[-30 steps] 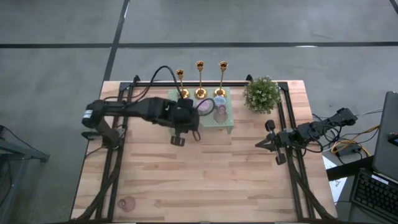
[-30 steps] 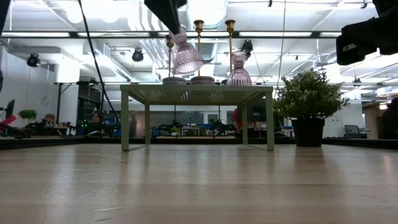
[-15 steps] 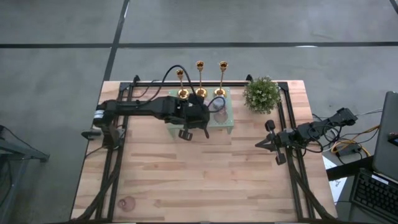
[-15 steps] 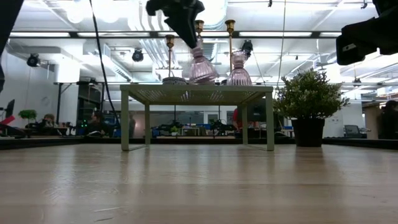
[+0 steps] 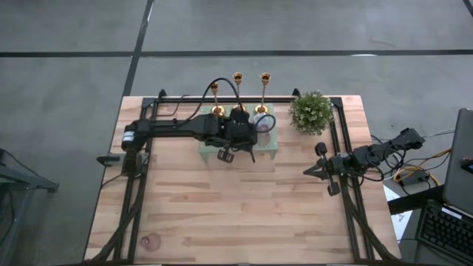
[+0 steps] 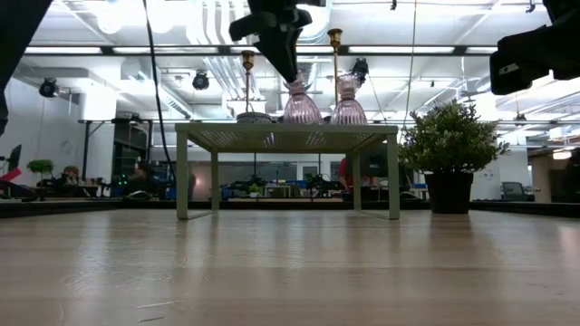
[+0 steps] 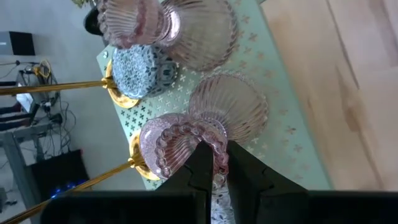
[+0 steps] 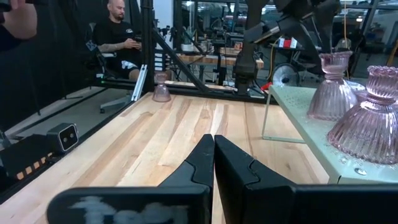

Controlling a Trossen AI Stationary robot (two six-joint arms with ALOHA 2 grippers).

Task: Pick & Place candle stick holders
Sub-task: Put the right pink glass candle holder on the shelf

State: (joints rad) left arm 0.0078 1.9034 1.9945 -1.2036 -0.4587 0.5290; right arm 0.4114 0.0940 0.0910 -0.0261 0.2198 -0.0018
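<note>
The left gripper (image 6: 288, 56) hangs over the pale green perforated stand (image 5: 271, 145), its fingers (image 7: 200, 163) pinched on the rim of a pink ribbed glass holder (image 7: 180, 142) that sits directly beneath it. In the low view that holder (image 6: 302, 102) stands upright, stem up and flared skirt down, its base at or just above the stand's top; I cannot tell whether it already bears its weight there. The relation that matters is vertical: the holder's long axis runs straight down from the closed fingers to the stand, so the coming move looks like a short lowering and a release, not a sideways carry. Just beside the gripper, on its plant side, a second pink holder (image 6: 349, 101) stands on the stand, close enough that spreading fingers could brush it. Beyond the gripper, on the stand's far edge, three gold candlesticks (image 5: 238, 92) rise in a row, and a pale blue patterned cup (image 7: 144, 70) lies near one gold base. The potted plant (image 5: 310, 111) stands off the stand's end. The right gripper (image 8: 213, 149) waits high over the table (image 5: 244, 214) at its own side, fingers pressed together and empty, well apart from the stand; another small pink holder (image 5: 151, 241) sits at the table's near left corner, nearer the left arm's base.
</note>
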